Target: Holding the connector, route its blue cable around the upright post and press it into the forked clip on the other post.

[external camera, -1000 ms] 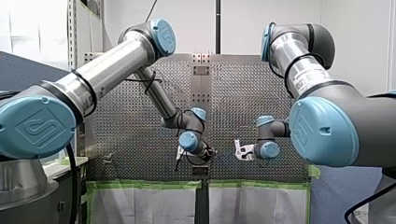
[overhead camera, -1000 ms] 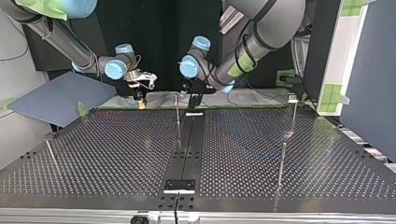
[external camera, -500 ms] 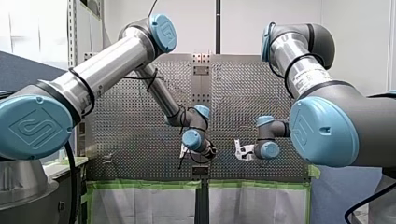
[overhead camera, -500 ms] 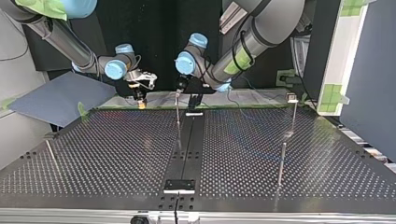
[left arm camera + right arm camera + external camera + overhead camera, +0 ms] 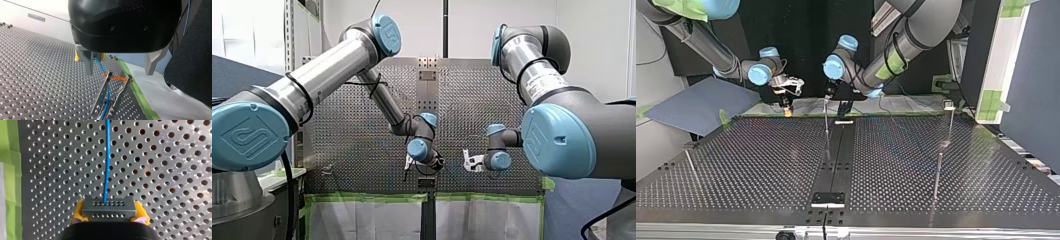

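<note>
Leaving the connector (image 5: 109, 207), blue cable (image 5: 107, 160) runs straight ahead.

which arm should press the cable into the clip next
Probably left: my left gripper, fingers open, hangs over the forked metal clip, blue cable between its prongs. My right gripper is shut on the grey perforated connector.
</note>
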Robot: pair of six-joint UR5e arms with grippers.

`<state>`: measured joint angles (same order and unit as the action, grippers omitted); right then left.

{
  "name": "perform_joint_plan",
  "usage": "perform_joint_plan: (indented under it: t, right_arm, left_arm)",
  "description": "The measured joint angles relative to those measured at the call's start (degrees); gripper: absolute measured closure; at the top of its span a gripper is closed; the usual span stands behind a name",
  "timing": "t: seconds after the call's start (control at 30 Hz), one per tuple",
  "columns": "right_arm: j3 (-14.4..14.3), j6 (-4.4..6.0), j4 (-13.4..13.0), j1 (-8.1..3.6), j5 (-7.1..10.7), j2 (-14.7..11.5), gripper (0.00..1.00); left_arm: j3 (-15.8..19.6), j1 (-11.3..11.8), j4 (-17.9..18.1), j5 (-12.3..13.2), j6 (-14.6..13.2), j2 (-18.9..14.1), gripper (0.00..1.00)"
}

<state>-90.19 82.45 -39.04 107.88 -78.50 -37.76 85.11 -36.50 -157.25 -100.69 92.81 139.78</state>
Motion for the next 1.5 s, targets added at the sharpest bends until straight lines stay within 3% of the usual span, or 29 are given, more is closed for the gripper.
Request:
perform_joint_plan:
  t: [0.17, 0.37, 0.6, 0.9, 1.07, 1.27, 1.5]
  right_arm:
    - [0.0, 0.00, 0.0, 0.00, 0.00, 0.0, 1.00]
    - [0.0, -0.03, 0.2, -0.03, 0.07, 0.0, 1.00]
    - [0.0, 0.33, 0.2, -0.10, 0.09, 0.0, 1.00]
    - [0.0, 1.41, -0.1, -0.45, 0.09, 0.0, 1.00]
    - [0.0, 1.85, -0.1, -0.55, 0.08, 0.0, 1.00]
    - [0.0, 2.01, -0.2, -0.59, 0.09, 0.0, 1.00]
    - [0.0, 1.93, 0.1, -0.55, 0.15, 0.0, 1.00]
  left_arm:
    - [1.1, -0.4, 0.3, -0.9, 0.0, -0.9, 0.00]
    - [4.5, -1.4, 3.4, -1.9, 0.0, -4.2, 0.00]
    - [8.7, -4.8, 6.5, -5.2, 3.0, -8.5, 0.00]
    - [13.5, -9.6, 3.3, -9.6, 7.5, -13.3, 0.00]
    - [16.3, -12.4, 0.7, -11.9, 8.6, -16.1, 0.00]
    - [20.1, -13.5, 1.8, -10.4, 11.2, -19.8, 0.00]
    - [24.8, -10.2, 6.3, -5.8, 15.8, -24.6, 0.00]
